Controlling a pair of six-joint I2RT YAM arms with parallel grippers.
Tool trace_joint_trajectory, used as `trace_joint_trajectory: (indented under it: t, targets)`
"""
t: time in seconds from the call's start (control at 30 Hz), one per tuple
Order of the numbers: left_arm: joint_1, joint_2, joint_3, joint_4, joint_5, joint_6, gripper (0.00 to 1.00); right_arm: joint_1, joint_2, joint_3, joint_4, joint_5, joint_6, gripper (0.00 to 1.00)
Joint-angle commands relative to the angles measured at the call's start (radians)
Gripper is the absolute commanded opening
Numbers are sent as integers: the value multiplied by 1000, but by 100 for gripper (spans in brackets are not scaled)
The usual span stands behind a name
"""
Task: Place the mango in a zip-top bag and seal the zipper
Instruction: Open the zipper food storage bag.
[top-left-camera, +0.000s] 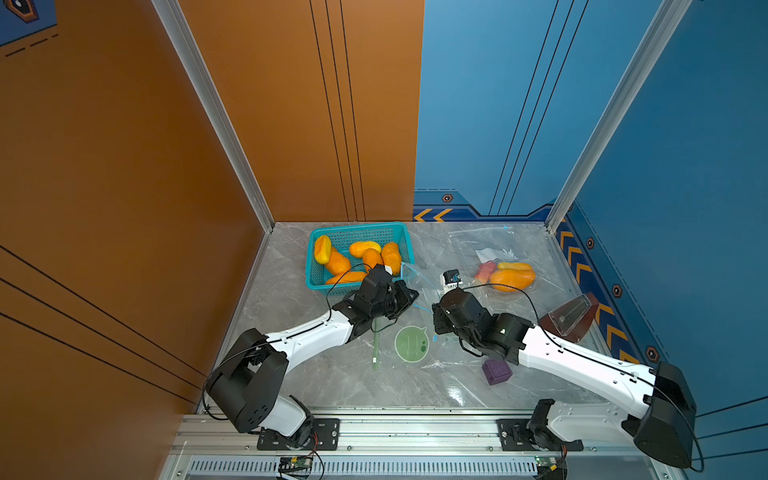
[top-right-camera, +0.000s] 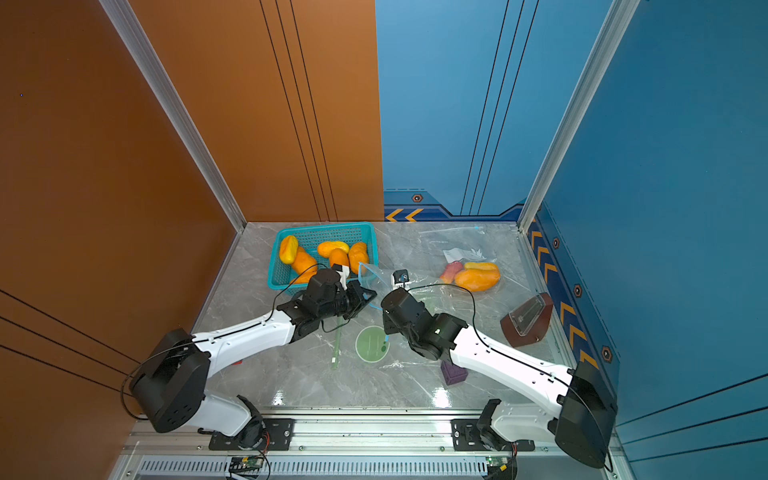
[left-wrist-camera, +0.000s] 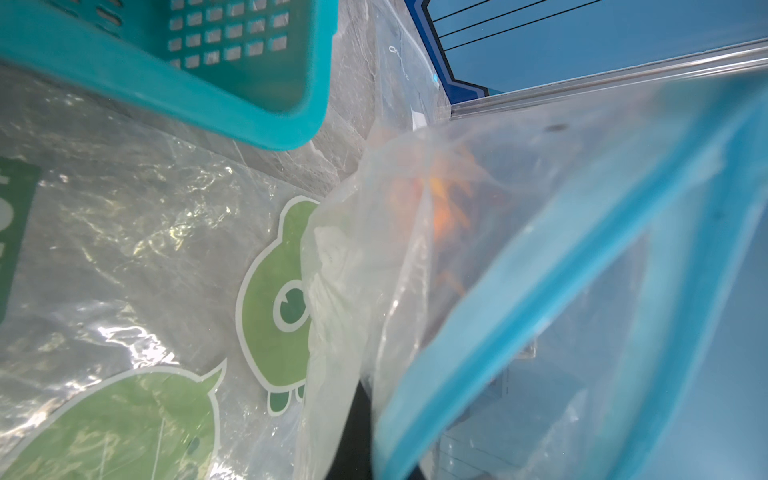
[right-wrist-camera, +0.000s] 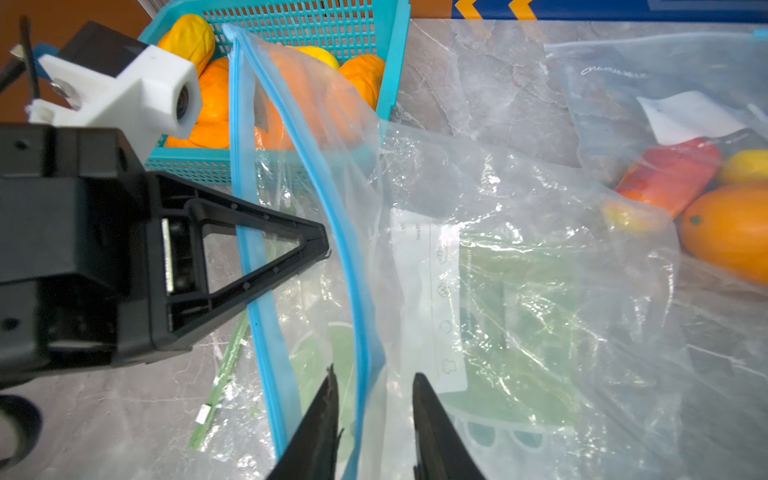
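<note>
Right wrist | zip-top bag (right-wrist-camera: 498, 270) zipper between parted jaws of right gripper (right-wrist-camera: 375, 372)

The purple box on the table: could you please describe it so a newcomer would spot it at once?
Start at the grey marble table, near the edge by the arms' bases. Beside the white forearm of the right arm sits the purple box. It is the only purple thing there, small and cube-like.
</note>
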Motion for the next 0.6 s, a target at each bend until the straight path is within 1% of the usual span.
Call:
trace_joint_trajectory:
  t: [0.0,0.03,0.07,0.13,0.2,0.3,0.37,0.43,0.47,0.53,0.57]
  targets:
    - [7,-33,-21,-3,35,40,0,-13,35,57,-58,38,20,39]
    - [6,-35,-19,-3,43,46,0,-16,48,68,-66,40,23,43]
    - [6,-35,-19,-3,51,52,0,-19,60,81,-77,41,26,44]
    - [4,-37,-19,-5,60,61,0,-23,82,106,-97,46,26,44]
    - [5,-38,-23,-6,64,67,0,-27,101,128,-115,52,20,41]
    - [9,-44,-23,-50,45,94,0,-30,120,156,-143,57,3,25]
    - [18,-55,-9,-144,0,142,0,-33,120,169,-160,60,-4,14]
    - [24,-68,13,-248,-53,209,0,-37,112,174,-164,57,-10,7]
    - [28,-72,28,-302,-78,246,0,-40,107,175,-166,51,-12,5]
    - [35,-75,42,-357,-94,297,7,-47,101,179,-169,40,-14,5]
    - [41,-75,40,-358,-84,309,12,-50,100,181,-171,35,-17,5]
